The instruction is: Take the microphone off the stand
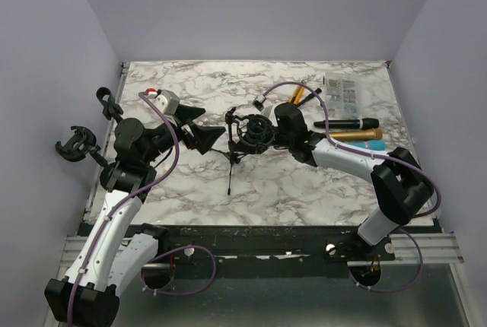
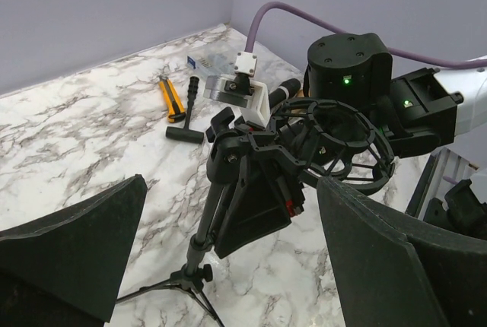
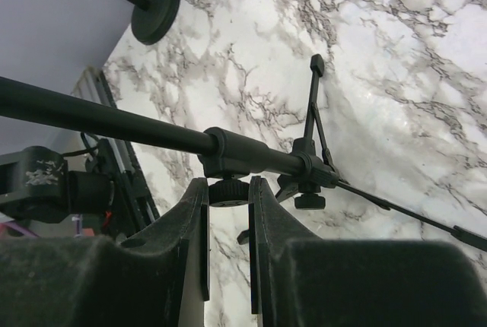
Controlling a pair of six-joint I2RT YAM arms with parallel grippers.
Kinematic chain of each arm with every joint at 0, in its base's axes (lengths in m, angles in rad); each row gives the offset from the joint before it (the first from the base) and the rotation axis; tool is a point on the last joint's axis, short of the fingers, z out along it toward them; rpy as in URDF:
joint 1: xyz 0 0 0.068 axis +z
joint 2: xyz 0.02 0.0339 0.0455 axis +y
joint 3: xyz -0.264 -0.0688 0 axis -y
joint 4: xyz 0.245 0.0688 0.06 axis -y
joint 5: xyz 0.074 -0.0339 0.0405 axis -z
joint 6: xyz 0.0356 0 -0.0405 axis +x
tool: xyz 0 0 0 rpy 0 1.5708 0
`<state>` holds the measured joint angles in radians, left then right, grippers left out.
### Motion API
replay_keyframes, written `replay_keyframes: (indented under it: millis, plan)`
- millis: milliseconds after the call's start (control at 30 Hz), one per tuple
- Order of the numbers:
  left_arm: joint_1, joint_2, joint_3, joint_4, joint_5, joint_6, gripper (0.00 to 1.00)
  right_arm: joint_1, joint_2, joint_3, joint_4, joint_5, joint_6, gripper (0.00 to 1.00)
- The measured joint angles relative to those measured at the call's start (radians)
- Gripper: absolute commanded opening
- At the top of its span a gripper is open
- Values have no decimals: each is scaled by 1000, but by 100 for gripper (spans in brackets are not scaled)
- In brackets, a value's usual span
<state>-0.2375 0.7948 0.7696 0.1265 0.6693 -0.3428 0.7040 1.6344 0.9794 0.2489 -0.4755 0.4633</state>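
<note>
From above, the shock mount (image 1: 256, 131) atop the stand (image 1: 232, 157) hides the tips of the right pincer (image 3: 228, 194), and anything inside the mount is too small to tell. The left wrist view cuts off the stand's feet at the bottom edge, and the right wrist view cuts off its pole at the left edge.

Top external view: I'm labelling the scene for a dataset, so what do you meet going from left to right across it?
Black clamps → left gripper → microphone stand → black microphone.
</note>
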Motion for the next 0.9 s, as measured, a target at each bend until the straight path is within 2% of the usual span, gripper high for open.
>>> replay_keyframes:
  millis: [67, 400, 467, 533, 733, 900]
  plan:
    - [0, 0, 0, 0, 0, 0, 98, 1, -5, 10, -24, 19, -20, 6]
    - [0, 0, 0, 0, -3, 1, 98, 1, -30, 11, -88, 44, 37, 58]
    - [0, 0, 0, 0, -3, 1, 98, 0, -48, -6, -108, 48, 68, 66]
    - [0, 0, 0, 0, -3, 0, 98, -5, -70, -28, -121, 47, 98, 69]
    - [0, 0, 0, 0, -3, 1, 98, -47, -87, -78, -105, 3, 232, 69]
    - [0, -1, 0, 0, -3, 1, 98, -96, -54, -142, 32, -100, 426, 69]
